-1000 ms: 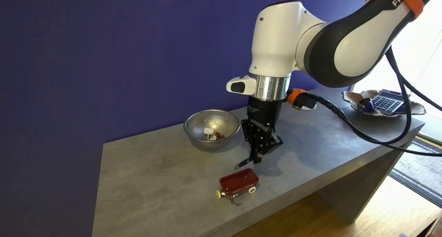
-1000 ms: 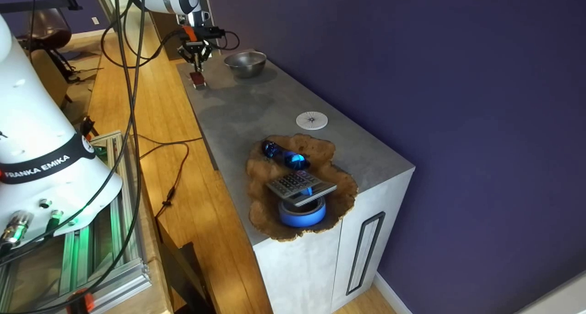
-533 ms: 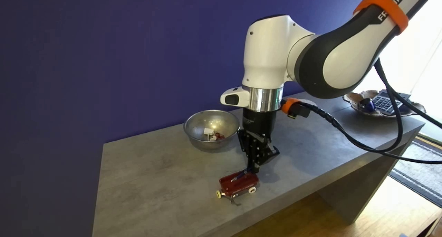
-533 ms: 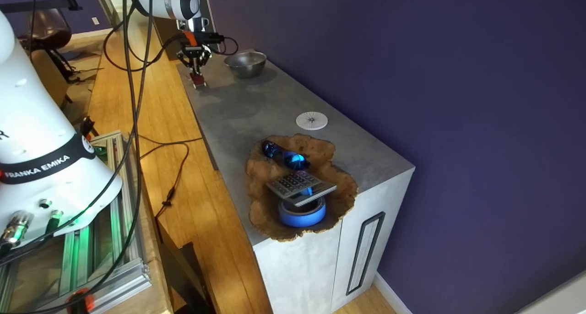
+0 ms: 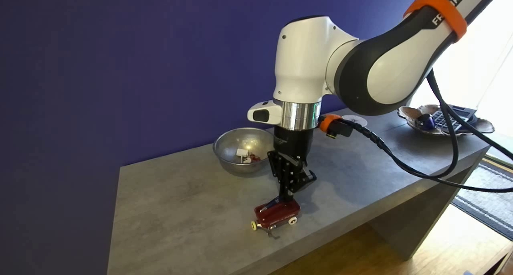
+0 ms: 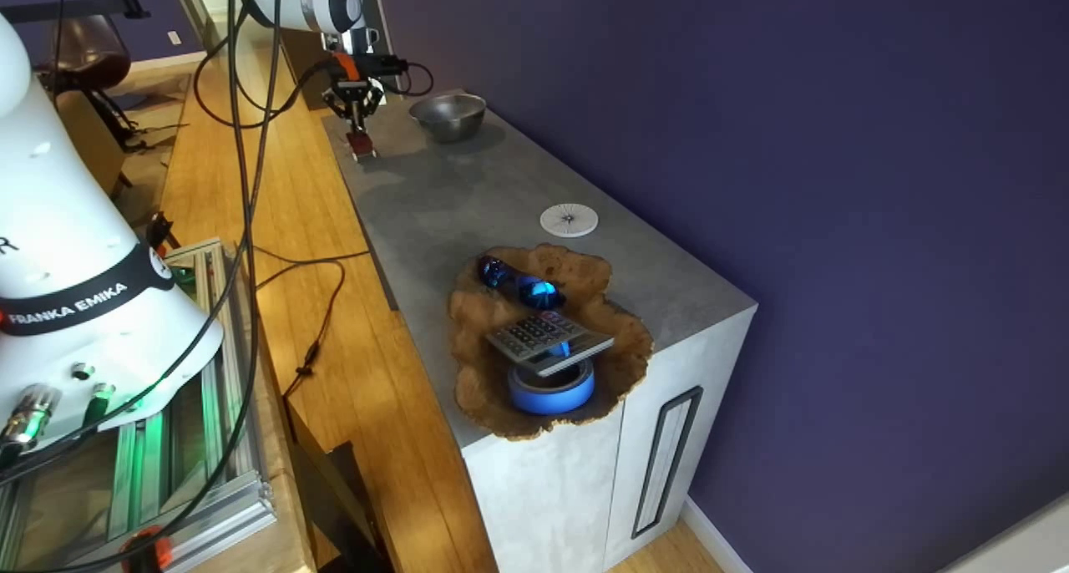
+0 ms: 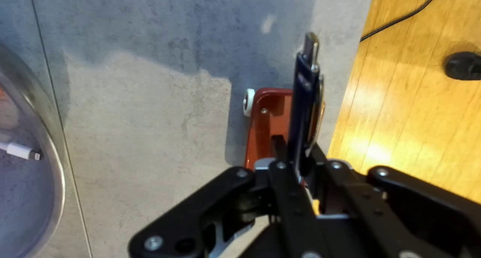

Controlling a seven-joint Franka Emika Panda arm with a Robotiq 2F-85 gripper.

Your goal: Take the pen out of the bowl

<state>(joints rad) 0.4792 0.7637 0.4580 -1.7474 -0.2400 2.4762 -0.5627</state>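
Observation:
The pen (image 7: pixel 302 100) is dark blue with a silver clip and end in the wrist view. My gripper (image 7: pixel 298 149) is shut on it. In an exterior view the pen (image 5: pixel 273 203) slants down from the fingertips (image 5: pixel 285 197) over the small red wagon (image 5: pixel 277 215). The fingertips are at the wagon's far end; whether they or the pen touch it, I cannot tell. The wagon also shows in the wrist view (image 7: pixel 268 122). The silver bowl (image 5: pixel 239 168) stands behind, beside the gripper, holding white and red items. Its rim (image 7: pixel 58 175) is at the wrist view's left.
A brown wooden dish (image 6: pixel 468 372) with a calculator (image 6: pixel 534 337), sunglasses (image 6: pixel 539 293) and a blue tape roll (image 6: pixel 547 398) stands at the table's end. A white disc (image 6: pixel 569 220) lies nearby. The purple wall (image 5: pixel 160 86) runs along the back.
My gripper has come down and moved left with the pen, from above and behind the wagon to right over it. The wagon and bowl have not moved.

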